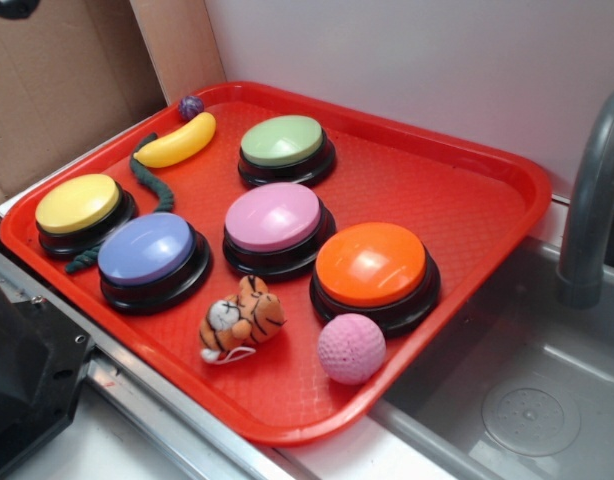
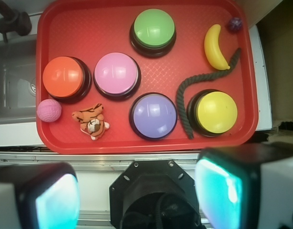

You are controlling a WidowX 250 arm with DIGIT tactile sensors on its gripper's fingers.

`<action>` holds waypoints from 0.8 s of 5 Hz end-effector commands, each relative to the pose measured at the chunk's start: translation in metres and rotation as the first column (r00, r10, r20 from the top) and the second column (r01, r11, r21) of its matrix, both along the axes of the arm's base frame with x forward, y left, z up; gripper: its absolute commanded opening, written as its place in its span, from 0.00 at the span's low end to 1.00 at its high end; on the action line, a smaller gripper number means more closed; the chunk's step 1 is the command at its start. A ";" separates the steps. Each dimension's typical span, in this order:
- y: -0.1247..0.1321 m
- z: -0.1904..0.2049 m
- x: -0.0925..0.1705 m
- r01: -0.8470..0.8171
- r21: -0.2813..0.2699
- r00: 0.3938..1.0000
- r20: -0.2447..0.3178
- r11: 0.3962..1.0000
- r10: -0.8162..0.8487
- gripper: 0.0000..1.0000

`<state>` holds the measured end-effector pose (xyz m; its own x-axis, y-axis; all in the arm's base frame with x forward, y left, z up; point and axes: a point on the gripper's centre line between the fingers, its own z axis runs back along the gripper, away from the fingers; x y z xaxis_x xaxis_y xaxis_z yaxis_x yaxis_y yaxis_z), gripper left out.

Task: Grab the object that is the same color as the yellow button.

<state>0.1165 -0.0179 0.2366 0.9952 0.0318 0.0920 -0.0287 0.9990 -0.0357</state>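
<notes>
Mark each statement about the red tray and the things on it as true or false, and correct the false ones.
1. The toy banana lies beside the green button. True.
2. The dark rope curls past the orange button. False: it curls past the yellow button.
3. The tool holds the banana. False: it is open, off the red tray.
4. The toy tiger lies near the pink ball. True.

The gripper (image 2: pixel 137 191) has black-edged fingers with teal-glowing pads flanking a black octagonal, screw-studded mount.
</notes>
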 end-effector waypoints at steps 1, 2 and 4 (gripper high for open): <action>0.000 0.000 0.000 0.000 0.000 1.000 0.000 1.000 0.000 1.00; 0.016 -0.013 0.023 0.042 0.031 0.999 0.031 0.999 -0.043 1.00; 0.069 -0.053 0.073 0.070 0.118 0.995 0.058 0.991 -0.077 1.00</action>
